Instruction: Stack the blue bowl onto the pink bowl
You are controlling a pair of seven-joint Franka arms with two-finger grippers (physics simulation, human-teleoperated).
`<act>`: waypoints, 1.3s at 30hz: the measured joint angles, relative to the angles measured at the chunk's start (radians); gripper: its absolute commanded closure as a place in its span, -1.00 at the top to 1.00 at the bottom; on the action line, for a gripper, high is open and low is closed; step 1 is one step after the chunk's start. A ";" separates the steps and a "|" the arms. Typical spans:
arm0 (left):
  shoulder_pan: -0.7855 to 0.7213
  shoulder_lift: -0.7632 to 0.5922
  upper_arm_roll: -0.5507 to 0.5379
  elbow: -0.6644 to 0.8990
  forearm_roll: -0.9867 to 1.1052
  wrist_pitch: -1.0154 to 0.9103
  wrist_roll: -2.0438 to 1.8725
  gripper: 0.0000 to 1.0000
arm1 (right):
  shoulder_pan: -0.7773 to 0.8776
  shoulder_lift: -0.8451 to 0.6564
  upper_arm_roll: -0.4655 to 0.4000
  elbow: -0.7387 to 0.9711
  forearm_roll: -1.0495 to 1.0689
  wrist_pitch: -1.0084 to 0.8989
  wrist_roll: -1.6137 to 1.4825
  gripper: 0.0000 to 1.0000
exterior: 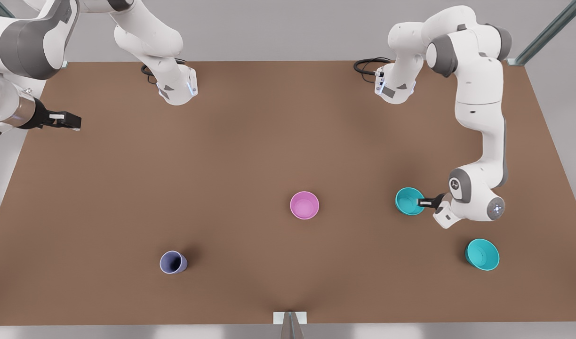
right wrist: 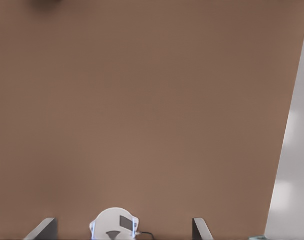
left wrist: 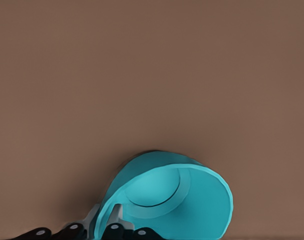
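Observation:
The blue bowl sits right of centre in the front view, turquoise and tipped slightly. My left gripper is shut on its rim from the front view's right. In the left wrist view the fingers pinch the wall of the blue bowl, one inside and one outside. The pink bowl stands upright at the table's middle, about a bowl's width and more to the left of the blue one. My right gripper waits open at the far left edge, its fingers spread wide over bare table.
A second turquoise bowl lies near the front right, close to the left arm's wrist. A periwinkle cup stands front left. Two arm bases sit at the back of the brown table.

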 measured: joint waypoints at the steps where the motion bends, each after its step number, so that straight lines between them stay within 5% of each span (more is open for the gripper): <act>1: -0.001 0.000 0.000 0.000 0.000 0.000 0.000 -0.57 | 0.000 0.001 0.000 0.000 0.000 0.000 -0.004 1.00; 6: -0.046 -0.048 -0.004 0.015 0.002 -0.010 -0.015 -0.57 | 0.000 0.003 -0.002 0.000 0.000 0.000 -0.021 1.00; 12: -0.232 0.007 -0.122 0.351 0.000 -0.171 -0.177 -0.57 | 0.000 0.003 -0.004 0.000 0.000 0.000 -0.037 1.00; 17: -0.313 0.094 -0.232 0.456 -0.003 -0.223 -0.380 -0.57 | 0.000 0.004 -0.004 -0.001 0.001 0.001 -0.046 1.00; 39: -0.330 0.180 -0.304 0.469 0.000 -0.091 -0.862 -0.57 | 0.002 0.014 -0.008 0.000 0.001 0.003 -0.067 1.00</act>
